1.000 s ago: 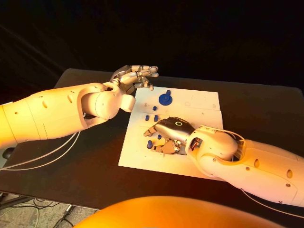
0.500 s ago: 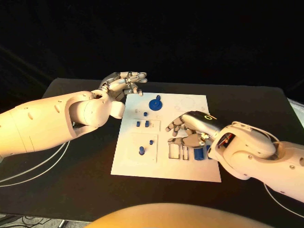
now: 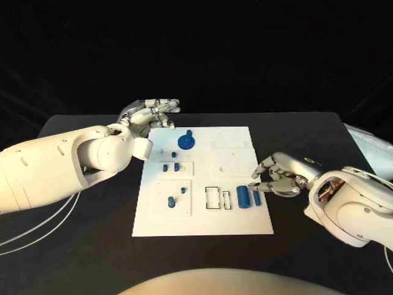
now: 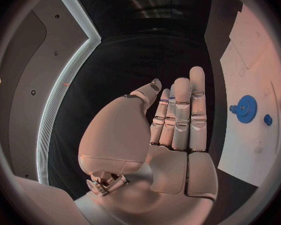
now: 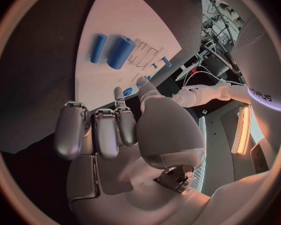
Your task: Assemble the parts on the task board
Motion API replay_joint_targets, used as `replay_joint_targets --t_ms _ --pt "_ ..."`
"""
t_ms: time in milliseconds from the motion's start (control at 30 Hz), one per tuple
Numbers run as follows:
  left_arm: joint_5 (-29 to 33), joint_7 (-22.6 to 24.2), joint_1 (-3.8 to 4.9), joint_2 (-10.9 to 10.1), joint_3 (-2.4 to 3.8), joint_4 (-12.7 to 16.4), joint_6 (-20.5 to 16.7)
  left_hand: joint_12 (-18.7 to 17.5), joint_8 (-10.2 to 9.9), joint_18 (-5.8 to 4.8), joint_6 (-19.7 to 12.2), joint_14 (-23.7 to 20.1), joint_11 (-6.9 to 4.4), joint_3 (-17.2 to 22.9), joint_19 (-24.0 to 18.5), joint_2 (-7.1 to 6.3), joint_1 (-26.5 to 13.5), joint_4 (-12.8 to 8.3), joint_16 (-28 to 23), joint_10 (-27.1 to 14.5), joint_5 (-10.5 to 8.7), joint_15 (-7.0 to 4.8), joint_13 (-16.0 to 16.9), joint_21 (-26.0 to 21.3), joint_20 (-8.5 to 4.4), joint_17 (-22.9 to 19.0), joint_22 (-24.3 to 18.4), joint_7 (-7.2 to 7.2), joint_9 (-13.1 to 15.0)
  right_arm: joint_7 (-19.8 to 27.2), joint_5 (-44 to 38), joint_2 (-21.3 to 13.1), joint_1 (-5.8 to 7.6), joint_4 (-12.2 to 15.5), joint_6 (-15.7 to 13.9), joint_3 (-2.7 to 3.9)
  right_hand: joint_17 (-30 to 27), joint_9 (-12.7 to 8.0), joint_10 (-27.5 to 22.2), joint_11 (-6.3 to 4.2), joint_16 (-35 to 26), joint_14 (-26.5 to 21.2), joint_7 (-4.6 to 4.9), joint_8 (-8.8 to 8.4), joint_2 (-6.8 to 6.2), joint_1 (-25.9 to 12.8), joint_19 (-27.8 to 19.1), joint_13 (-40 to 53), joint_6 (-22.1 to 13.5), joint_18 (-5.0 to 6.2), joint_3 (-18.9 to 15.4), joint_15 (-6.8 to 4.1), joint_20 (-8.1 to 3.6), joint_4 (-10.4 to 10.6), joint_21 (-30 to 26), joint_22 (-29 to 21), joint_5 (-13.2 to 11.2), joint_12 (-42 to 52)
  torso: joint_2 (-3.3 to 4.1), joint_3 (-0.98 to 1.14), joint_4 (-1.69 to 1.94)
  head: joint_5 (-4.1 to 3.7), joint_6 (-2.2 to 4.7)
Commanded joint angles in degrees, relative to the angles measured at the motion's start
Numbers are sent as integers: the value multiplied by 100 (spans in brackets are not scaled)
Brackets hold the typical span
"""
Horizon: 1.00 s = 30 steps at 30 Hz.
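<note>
**Both hands empty beside the board**

Lower right, your right hand (image 3: 280, 175) hovers curled, grasping nothing, beside two blue cylinders (image 3: 248, 196) on the task board (image 3: 206, 221). Sweeping it could scatter them. Upper left, your left hand (image 3: 148, 114) hovers released.

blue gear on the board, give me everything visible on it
The blue gear is a flat toothed disc, plastic by its look, with a small blue knob at its rim. It lies flat near the far end of the white task board. Neither the left hand nor anything else touches it.
</note>
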Motion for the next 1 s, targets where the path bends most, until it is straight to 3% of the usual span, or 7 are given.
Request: replay_joint_targets --t_ms 33,300,700,1000 --pt "-38 72 0 14 -4 7 69 21 38 62 -45 -34 0 -44 1 11 13 7 -7 -60 26 17 6 -22 27 -7 -6 0 -9 -690 -201 -20 -17 60 196 -7 393 50 44 14 117 430 9 77 14 1 29 508 -81 -112 -109 -12 -1 53 48 84 64 134 -18 8 -11 -51 16" --pt "-38 84 -2 9 -11 -12 64 21 38 62 -45 -34 0 -44 1 11 13 7 -7 -60 26 17 6 -22 27 -7 -6 0 -9 -1062 -293 115 -51 10 334 -20 512 132 1 25 190 435 17 187 7 -35 36 547 -188 -124 -358 0 7 217 99 168 230 123 -12 0 -9 -62 -1" --pt "-38 80 -4 18 -12 -18 82 21 38 62 -45 -34 0 -44 1 11 13 7 -7 -60 26 17 6 -22 27 -7 -6 0 -9 -1231 -353 480 -148 -216 647 -27 596 190 -16 30 236 443 18 269 55 -72 41 571 -246 -134 -542 8 11 385 138 237 311 107 -4 0 -15 -31 -42" --pt "-38 73 -6 16 -12 -25 89 21 38 62 -45 -34 0 -44 1 11 13 7 -7 -60 26 17 6 -22 27 -7 -6 0 -9 -1263 -366 642 -182 -299 690 -30 623 220 -22 32 251 445 19 312 99 -87 42 583 -282 -139 -634 11 14 494 158 272 365 97 6 5 -23 -20 -67"
